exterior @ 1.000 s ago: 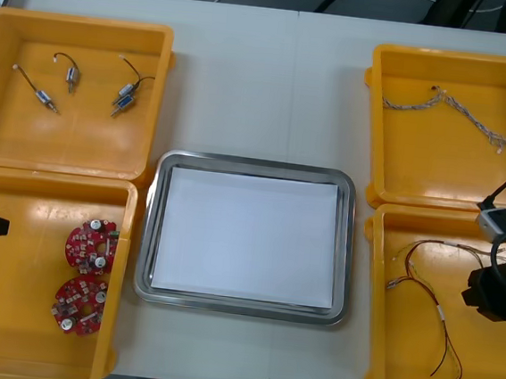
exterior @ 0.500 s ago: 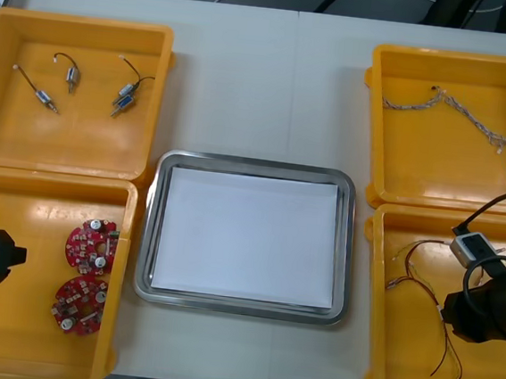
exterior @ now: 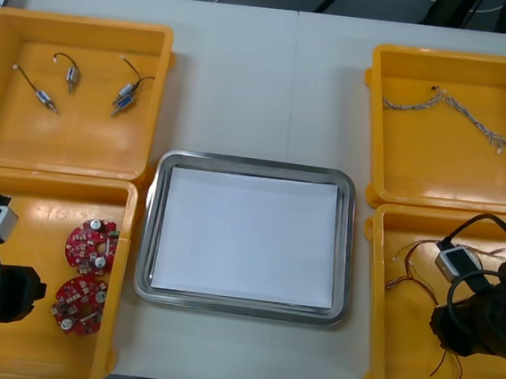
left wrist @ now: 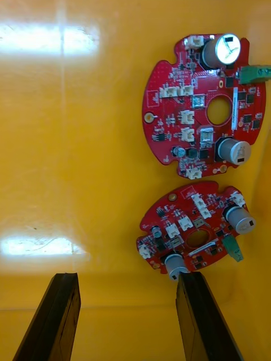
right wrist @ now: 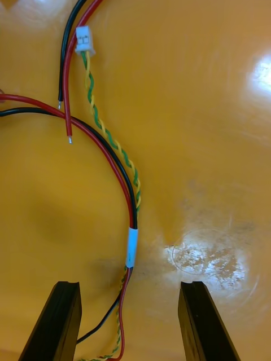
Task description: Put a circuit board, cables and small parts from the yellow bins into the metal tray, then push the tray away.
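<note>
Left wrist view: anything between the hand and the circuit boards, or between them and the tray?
Nothing visible blocks the grasp: the left hand is open over bare bin floor, with the nearer circuit board just beyond its fingers. Toward the metal tray, only the yellow bin's wall intervenes; lifting should clear it.

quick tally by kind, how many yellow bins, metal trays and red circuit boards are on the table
yellow bins: 4
metal trays: 2
round red circuit boards: 2
total: 8
</note>
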`<state>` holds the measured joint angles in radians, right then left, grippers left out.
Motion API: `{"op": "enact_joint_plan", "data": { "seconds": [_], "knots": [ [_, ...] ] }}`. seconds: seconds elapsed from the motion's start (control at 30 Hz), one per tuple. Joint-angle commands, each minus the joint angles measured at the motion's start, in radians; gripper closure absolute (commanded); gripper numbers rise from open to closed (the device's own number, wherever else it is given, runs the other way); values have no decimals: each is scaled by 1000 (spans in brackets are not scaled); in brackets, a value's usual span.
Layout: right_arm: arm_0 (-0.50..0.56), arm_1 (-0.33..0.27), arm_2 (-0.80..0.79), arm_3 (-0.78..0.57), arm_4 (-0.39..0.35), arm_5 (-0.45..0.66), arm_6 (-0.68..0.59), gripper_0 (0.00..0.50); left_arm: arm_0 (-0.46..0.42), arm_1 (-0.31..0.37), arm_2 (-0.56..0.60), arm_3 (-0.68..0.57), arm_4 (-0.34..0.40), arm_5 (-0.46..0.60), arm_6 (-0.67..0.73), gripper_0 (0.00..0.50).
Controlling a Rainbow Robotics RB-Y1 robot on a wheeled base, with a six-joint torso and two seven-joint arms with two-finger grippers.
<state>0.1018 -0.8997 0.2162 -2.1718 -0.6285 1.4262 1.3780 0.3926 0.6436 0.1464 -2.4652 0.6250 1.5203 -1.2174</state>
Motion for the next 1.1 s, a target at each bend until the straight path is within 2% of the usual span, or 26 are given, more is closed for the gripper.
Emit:
{"op": "enact_joint_plan", "data": {
  "seconds": [0.03,0.17,0.5,0.7,0.9,0.93,1.03,1.07,1.1],
  "knots": [
    [24,35,15,30,12,-30,-4,0,42,-35,-94,-31,-105,-37,-40,0],
    [24,35,25,41,19,-44,-2,0,58,-36,-159,-31,-182,-61,-1,0],
    [26,47,31,61,23,-64,-2,0,109,-65,-215,-17,-228,-114,-17,0],
    [26,56,31,66,38,-64,-5,0,101,-76,-252,54,-265,-196,-27,0],
    [24,61,31,70,43,-62,-5,0,83,-102,-272,111,-291,-232,-45,0],
    [24,61,31,70,41,-64,-7,37,81,-104,-275,117,-294,-238,-47,0],
    [22,61,32,70,39,-62,-8,209,80,-110,-283,127,-298,-246,-53,0],
    [22,61,31,72,39,-62,-8,291,81,-110,-283,129,-300,-244,-53,0],
    [22,61,31,72,36,-62,-10,398,81,-111,-286,129,-301,-244,-53,0]
  ]
}}
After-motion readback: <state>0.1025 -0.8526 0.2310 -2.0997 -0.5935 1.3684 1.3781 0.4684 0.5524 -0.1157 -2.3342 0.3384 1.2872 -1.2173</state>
